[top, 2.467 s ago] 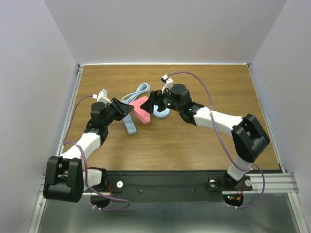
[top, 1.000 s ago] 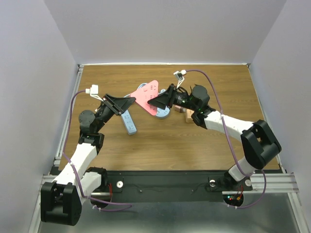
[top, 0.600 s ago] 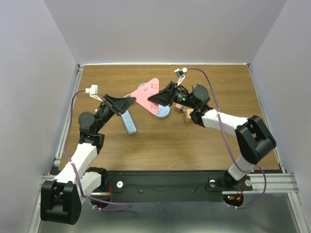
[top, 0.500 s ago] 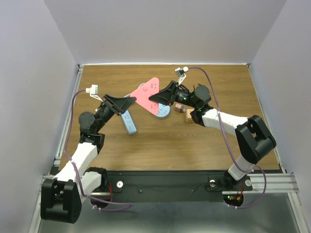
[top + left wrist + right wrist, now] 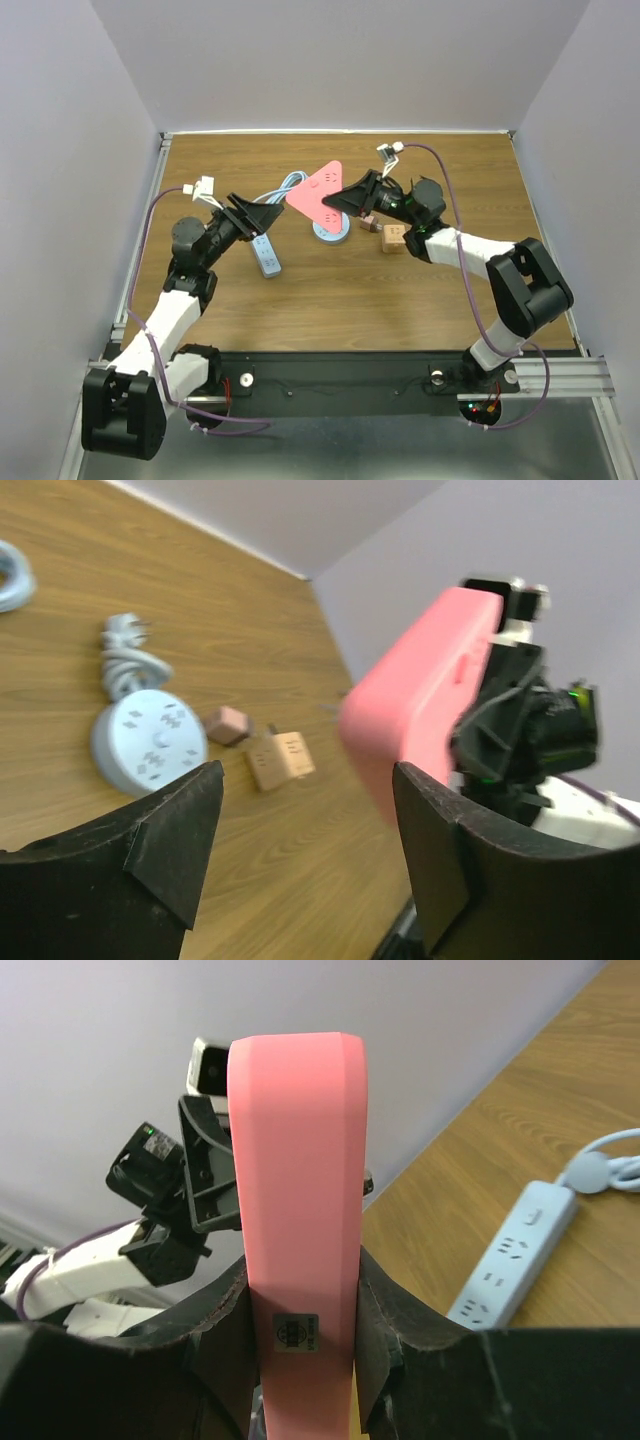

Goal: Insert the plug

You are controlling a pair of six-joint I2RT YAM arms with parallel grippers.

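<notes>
A pink triangular socket block (image 5: 318, 192) hangs above the table's middle, and my right gripper (image 5: 350, 200) is shut on its right edge. The right wrist view shows the pink block (image 5: 298, 1160) edge-on, clamped between the right gripper (image 5: 300, 1300) pads. My left gripper (image 5: 262, 213) stands open just left of the block, apart from it. Through the left gripper (image 5: 308, 810) I see the pink block (image 5: 425, 700) ahead. A tan cube plug (image 5: 393, 238) with prongs lies on the table under the right arm, and it also shows as the tan plug (image 5: 280, 761) in the left wrist view.
A round pale blue socket hub (image 5: 330, 232) with a coiled cable (image 5: 125, 650) lies below the pink block. A long pale blue power strip (image 5: 266, 255) and its cord (image 5: 290, 185) lie near the left gripper. A small pink cube (image 5: 368, 225) sits beside the tan plug.
My right gripper closed on the pink block and my left gripper opened and let go of it. The right arm then carried the block a little right and back.
</notes>
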